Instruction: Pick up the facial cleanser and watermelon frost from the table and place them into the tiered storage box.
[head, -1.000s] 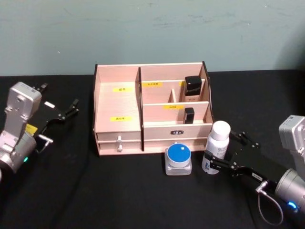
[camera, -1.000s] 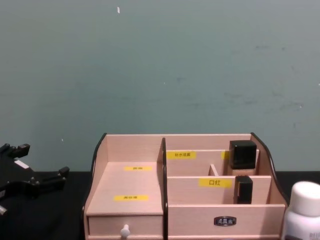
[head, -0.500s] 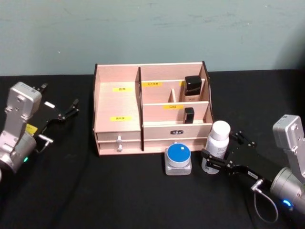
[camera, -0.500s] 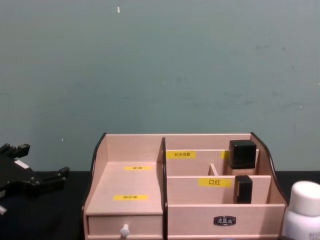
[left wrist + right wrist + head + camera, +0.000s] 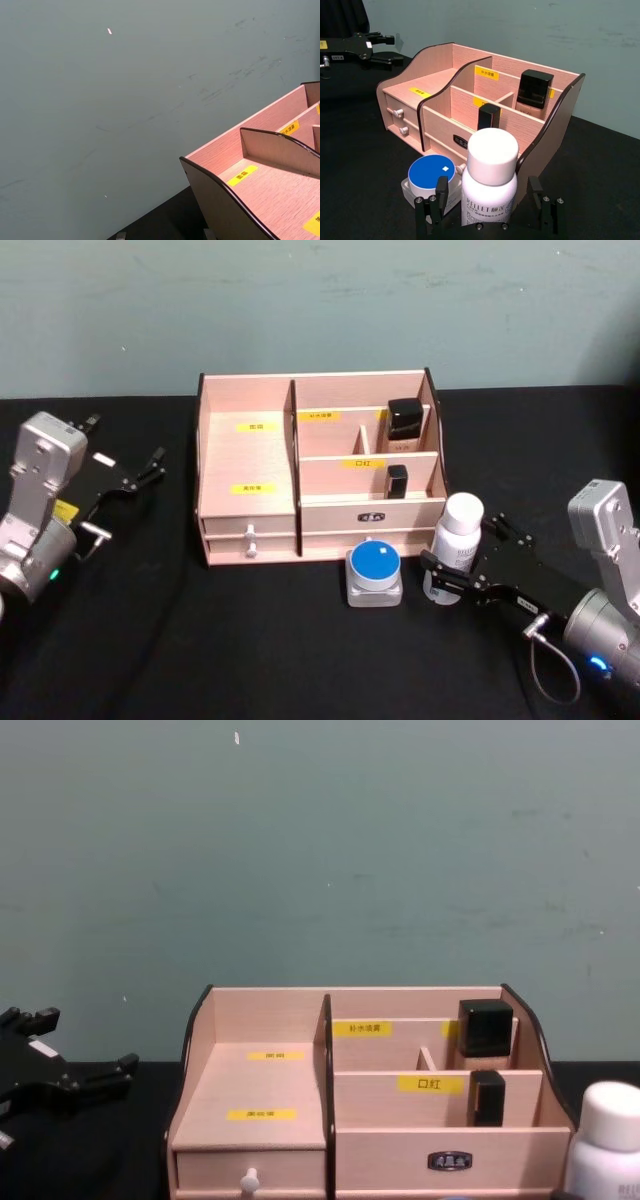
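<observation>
Box (image 5: 225,455): pale wood, fine grain visible, matt; curved side edges dark and smooth.
Labels (image 5: 257,427): yellow, paper-like, flat matt, black print.
Knob (image 5: 250,1180): white, smooth, slight sheen.
Plate (image 5: 447,1160): small, dark, looks metallic.
Bottle (image 5: 489,205): white plastic, smooth, semi-gloss body; cap white, matt.
Jar (image 5: 374,575): lid blue, smooth, matt; base clear and glossy, glass or plastic, cannot tell which.
Caps (image 5: 535,85): black, hard, glossy, look like plastic.
Table (image 5: 250,640): black cloth, matt.
Wall (image 5: 350,850): teal paint, matt, scuffed and scratched.
Right gripper (image 5: 488,187): fingers black, matt; screw heads bright metal.
Housings (image 5: 40,460): silver-grey, satin, look like metal.
</observation>
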Available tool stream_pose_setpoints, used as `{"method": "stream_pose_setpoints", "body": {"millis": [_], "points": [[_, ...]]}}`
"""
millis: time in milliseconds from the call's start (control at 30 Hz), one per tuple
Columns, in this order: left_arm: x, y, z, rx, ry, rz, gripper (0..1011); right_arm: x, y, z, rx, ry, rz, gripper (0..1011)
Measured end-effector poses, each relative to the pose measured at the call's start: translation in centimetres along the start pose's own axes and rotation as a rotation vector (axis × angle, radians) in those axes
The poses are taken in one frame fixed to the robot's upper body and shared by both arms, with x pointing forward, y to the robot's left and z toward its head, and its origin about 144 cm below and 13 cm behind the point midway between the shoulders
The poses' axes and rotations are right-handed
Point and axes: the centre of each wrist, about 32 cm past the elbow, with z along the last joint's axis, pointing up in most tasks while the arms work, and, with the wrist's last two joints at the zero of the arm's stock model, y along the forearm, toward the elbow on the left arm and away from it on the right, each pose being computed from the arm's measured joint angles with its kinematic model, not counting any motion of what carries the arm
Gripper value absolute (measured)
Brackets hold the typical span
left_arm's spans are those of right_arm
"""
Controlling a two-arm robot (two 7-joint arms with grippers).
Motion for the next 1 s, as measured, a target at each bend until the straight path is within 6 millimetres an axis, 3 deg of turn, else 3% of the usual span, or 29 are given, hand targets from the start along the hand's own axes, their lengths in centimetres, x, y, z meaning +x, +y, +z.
{"method": "stream_pose_setpoints", "body": {"millis": [200,467,600,1000], "points": [[0.00,0.00,0.00,0.000,0.000,0.000,1001,0.01,-0.03,0.02,0.001,0.000,0.000,959],[0.00,0.00,0.00,0.000,0.000,0.000,1001,0.00,-0.04,0.02,0.001,0.001,0.000,759],[0.00,0.00,0.00,0.000,0.000,0.000,1001,0.00,-0.05,0.03,0.002,0.001,0.000,606],[0.00,0.00,0.00,0.000,0.000,0.000,1001,0.01,-0.07,0.03,0.002,0.002,0.001,601]]}}
